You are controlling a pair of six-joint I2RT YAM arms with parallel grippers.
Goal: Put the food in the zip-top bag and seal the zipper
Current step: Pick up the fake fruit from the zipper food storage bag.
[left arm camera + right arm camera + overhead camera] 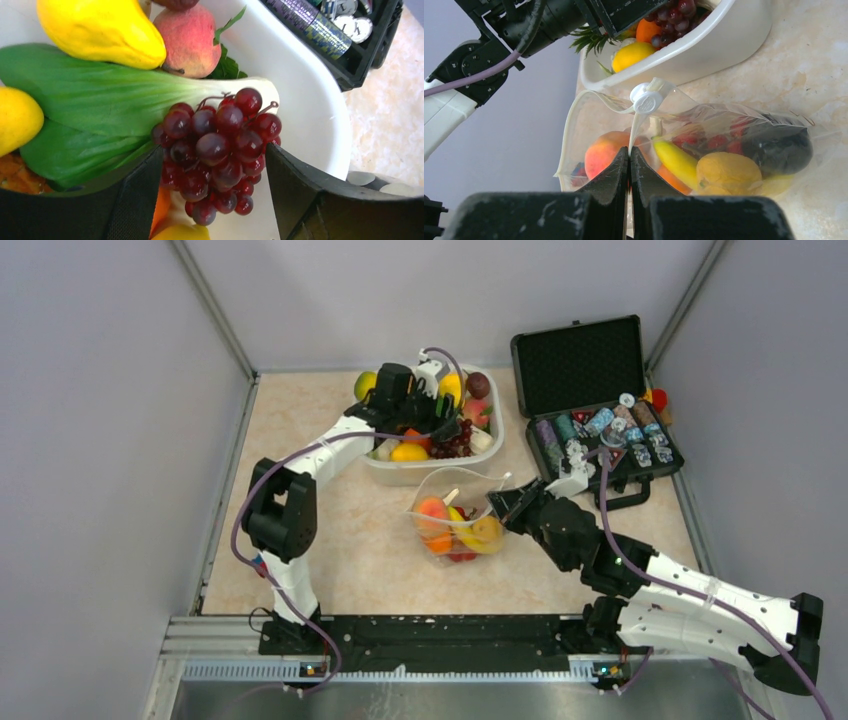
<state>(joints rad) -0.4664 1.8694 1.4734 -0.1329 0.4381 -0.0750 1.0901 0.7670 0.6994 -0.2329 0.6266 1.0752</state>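
The zip-top bag (455,522) lies mid-table with its mouth open, holding a peach (601,152), banana (676,160), orange, strawberries and a dark fruit. My right gripper (630,152) is shut on the bag's whitish zipper strip (639,122) just below the white slider (647,100); it also shows in the top view (500,505). My left gripper (214,165) is inside the white tub, its fingers (135,200) open around the dark purple grapes (215,145). In the top view it (447,430) is over the tub's near right part.
The white tub (497,445) at the back holds a green leafy vegetable (100,100), a yellow pear-shaped fruit (100,30), a peach (187,40) and more. An open black case (600,410) of chips stands right of it. Grey walls enclose the table.
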